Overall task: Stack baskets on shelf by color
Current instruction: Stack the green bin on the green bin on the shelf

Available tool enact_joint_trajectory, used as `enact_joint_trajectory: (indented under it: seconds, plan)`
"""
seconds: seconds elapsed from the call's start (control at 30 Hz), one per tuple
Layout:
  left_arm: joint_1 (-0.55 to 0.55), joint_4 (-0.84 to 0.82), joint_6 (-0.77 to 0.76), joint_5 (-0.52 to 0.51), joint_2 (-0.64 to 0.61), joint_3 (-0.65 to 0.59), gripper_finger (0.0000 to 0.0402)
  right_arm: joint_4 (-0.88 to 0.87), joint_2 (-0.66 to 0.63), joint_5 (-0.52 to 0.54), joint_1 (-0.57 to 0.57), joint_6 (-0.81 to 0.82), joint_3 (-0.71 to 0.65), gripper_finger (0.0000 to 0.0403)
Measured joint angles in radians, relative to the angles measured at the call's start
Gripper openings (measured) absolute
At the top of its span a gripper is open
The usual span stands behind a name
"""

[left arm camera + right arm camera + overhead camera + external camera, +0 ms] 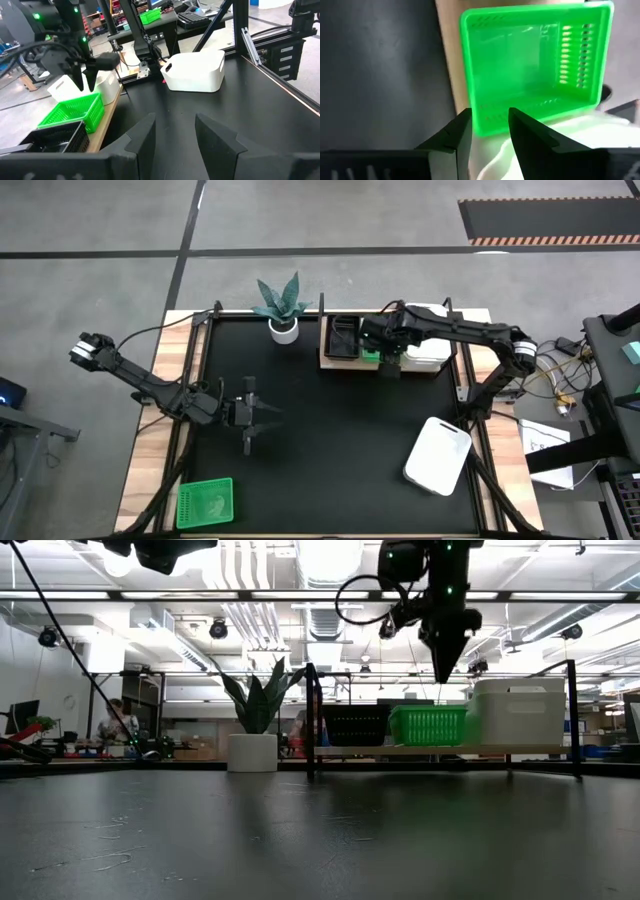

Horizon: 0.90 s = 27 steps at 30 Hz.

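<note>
The shelf (325, 362) stands at the table's far edge. On its board rest a black basket (343, 338), a green basket (535, 60) in the middle and white baskets (428, 352). My right gripper (490, 125) hangs open just above the green basket's near rim, pointing steeply down; in the low view its tip (445, 665) is clear of that basket (428, 725). My left gripper (172, 135) waits open over the table's left half, holding nothing. Another green basket (205, 503) lies at the near left and a white one (437, 455) at the near right.
A potted plant (284, 320) stands at the far edge, left of the shelf. The shelf's black frame posts (312, 720) rise beside the black basket. Between the two loose baskets lies bare black tabletop (330, 450).
</note>
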Motion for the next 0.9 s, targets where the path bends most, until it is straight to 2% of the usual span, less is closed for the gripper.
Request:
enact_joint_trajectory:
  seconds: [0.17,0.33,0.53,0.73,0.9]
  plan:
    - [0.000,0.000,0.000,0.000,0.000,0.000,0.0122,-0.046,-0.018,-0.049,0.022,0.105,0.041,0.0116]
    - [0.000,0.000,0.000,0.000,0.000,0.000,0.0122,0.046,-0.073,-0.045,0.127,0.143,0.005,0.0075]
    - [0.000,0.001,-0.006,0.000,0.000,0.000,0.0122,0.290,-0.145,-0.030,0.325,0.194,-0.088,0.0016]
    - [0.000,0.019,-0.035,0.000,0.000,0.000,0.0122,0.558,-0.200,0.093,0.524,0.195,-0.236,0.0009]
    - [0.000,0.046,-0.058,0.000,0.008,0.000,0.0122,0.848,-0.239,0.162,0.627,0.189,-0.397,0.0009]
